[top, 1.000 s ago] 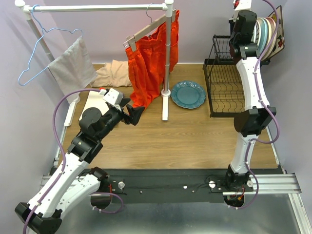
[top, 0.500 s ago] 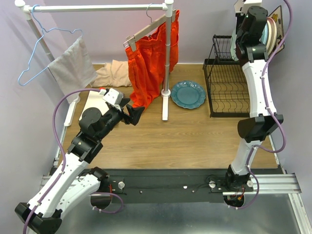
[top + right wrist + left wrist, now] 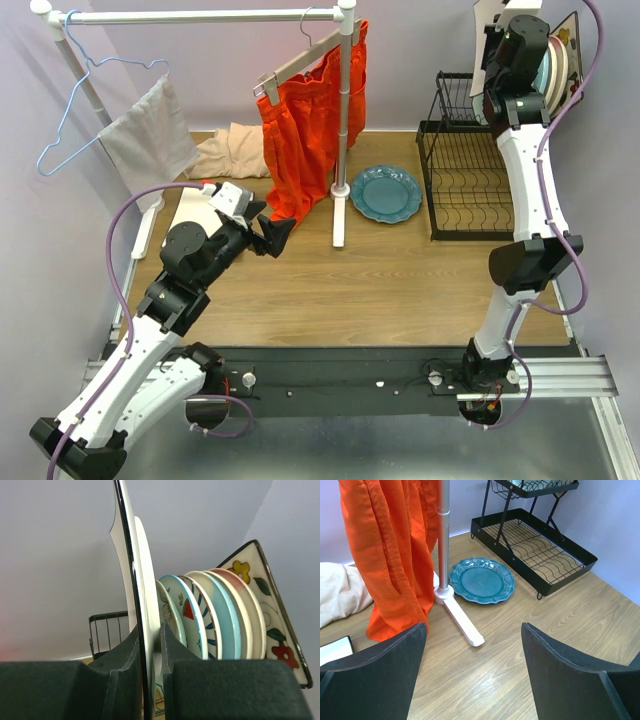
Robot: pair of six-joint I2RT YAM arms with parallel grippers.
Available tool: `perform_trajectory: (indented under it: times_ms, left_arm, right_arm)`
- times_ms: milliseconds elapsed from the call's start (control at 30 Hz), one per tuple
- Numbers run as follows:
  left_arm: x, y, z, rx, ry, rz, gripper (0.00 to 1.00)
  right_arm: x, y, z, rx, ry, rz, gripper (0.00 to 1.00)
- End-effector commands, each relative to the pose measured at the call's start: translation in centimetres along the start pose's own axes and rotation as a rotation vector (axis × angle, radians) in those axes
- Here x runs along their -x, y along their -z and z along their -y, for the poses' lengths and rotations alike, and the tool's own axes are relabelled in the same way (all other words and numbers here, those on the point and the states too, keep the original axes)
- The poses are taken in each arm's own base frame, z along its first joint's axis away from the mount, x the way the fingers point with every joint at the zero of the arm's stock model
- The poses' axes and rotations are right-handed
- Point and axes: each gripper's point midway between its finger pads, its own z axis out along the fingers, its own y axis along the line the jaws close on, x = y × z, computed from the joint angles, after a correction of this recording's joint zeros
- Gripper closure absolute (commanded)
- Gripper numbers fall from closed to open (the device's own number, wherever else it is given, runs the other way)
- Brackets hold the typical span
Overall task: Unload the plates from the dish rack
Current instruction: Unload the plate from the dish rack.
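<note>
The black wire dish rack [image 3: 462, 180] stands at the back right. Several round plates [image 3: 556, 62] and a square flowered plate [image 3: 573, 70] stand on edge on its upper shelf. My right gripper [image 3: 497, 72] is shut on the edge of a square white plate [image 3: 484, 22] with a dark rim, held upright above the rack. In the right wrist view this plate [image 3: 142, 565] sits edge-on between my fingers [image 3: 125, 675], with the other plates [image 3: 220, 615] just to its right. A teal plate [image 3: 386, 193] lies on the table. My left gripper [image 3: 275, 235] is open and empty.
A white clothes rail [image 3: 342, 120] with an orange garment [image 3: 305, 130] stands mid-table, its foot beside the teal plate [image 3: 481, 579]. A beige cloth [image 3: 232, 150] lies at the back left. The rack's lower tray [image 3: 535, 550] holds no plates. The wall is close behind the rack.
My right arm has risen and carried the square white plate up from the rack's upper shelf. The left arm has not moved.
</note>
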Motion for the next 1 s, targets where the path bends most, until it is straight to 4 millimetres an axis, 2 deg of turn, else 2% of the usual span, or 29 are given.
perform_trajectory:
  times_ms: [0, 267, 300, 367, 567, 633, 733, 767, 800, 833, 900, 967]
  left_arm:
    - [0.2, 0.1, 0.0, -0.009, -0.008, 0.015, 0.14]
    - [0.1, 0.1, 0.0, -0.008, -0.008, 0.010, 0.14]
    - [0.1, 0.1, 0.0, -0.010, -0.007, 0.011, 0.14]
    - [0.1, 0.0, 0.1, -0.011, -0.007, 0.011, 0.14]
    - [0.4, 0.3, 0.1, -0.010, -0.006, 0.021, 0.14]
    - [0.4, 0.3, 0.1, -0.009, -0.008, 0.024, 0.14]
    - [0.6, 0.5, 0.1, -0.008, -0.008, 0.030, 0.14]
    - [0.7, 0.5, 0.1, -0.009, -0.008, 0.033, 0.14]
    - [0.9, 0.6, 0.1, -0.005, -0.009, 0.040, 0.14]
    - [0.9, 0.6, 0.1, -0.005, -0.010, 0.040, 0.14]
    - [1.1, 0.8, 0.1, -0.004, -0.010, 0.046, 0.14]
    - [1.2, 0.9, 0.1, -0.005, -0.010, 0.051, 0.14]
  right_arm:
    - [10.5, 3.3, 2.5, -0.019, -0.186, 0.302, 0.99]
    - [11.5, 4.5, 3.2, -0.019, -0.250, 0.318, 0.99]
    - [11.1, 4.5, 3.0, -0.014, -0.253, 0.307, 0.99]
    - [11.8, 5.3, 3.3, -0.005, -0.294, 0.319, 0.99]
    - [11.7, 6.8, 3.8, -0.009, -0.379, 0.307, 0.99]
    - [11.3, 6.9, 3.7, -0.004, -0.391, 0.296, 0.99]
    - [11.7, 7.8, 3.5, 0.030, -0.432, 0.299, 0.99]
    - [11.2, 7.8, 3.0, 0.046, -0.455, 0.281, 0.99]
    - [11.6, 8.8, 3.2, 0.063, -0.471, 0.285, 0.99]
    - [11.5, 9.1, 3.1, 0.072, -0.487, 0.276, 0.99]
    - [9.4, 9.6, 1.9, 0.117, -0.529, 0.202, 0.99]
    - [9.1, 11.6, 1.9, 0.154, -0.575, 0.177, 0.99]
